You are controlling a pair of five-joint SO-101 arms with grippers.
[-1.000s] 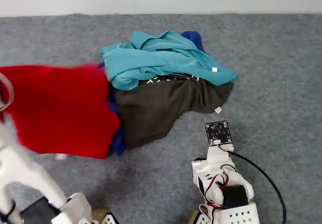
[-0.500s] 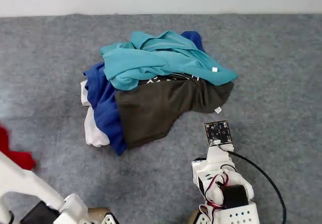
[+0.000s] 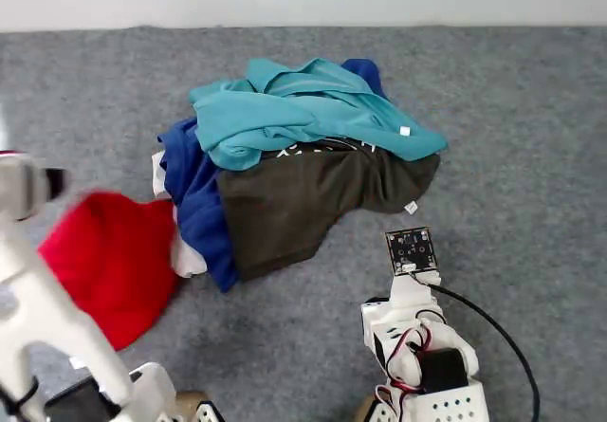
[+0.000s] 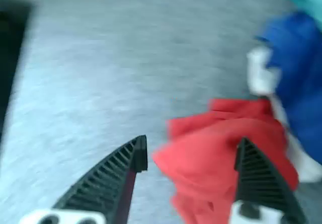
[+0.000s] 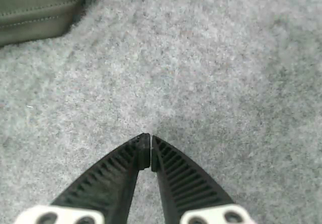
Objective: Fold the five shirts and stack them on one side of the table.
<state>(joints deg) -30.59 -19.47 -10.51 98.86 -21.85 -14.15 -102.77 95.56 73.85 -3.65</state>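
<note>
Swings red shirt (image 3: 114,266) back onto counter (image 3: 512,109) beside shirt pile (image 3: 303,175), left gripper (image 4: 192,148) released, right gripper (image 5: 151,143) clenched idle, ready for flattening.

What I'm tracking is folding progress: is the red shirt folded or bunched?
Bunched, not folded: the red shirt is a rumpled heap with uneven edges and no flat, squared layers.

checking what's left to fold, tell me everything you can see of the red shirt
The red shirt is plain bright red soft cloth, unfolded and rumpled in a loose heap on the grey table, beside the pile. Its edge meets the white shirt and blue shirt. It lies below the open fingers of the left gripper; whether one touches it is unclear.
</note>
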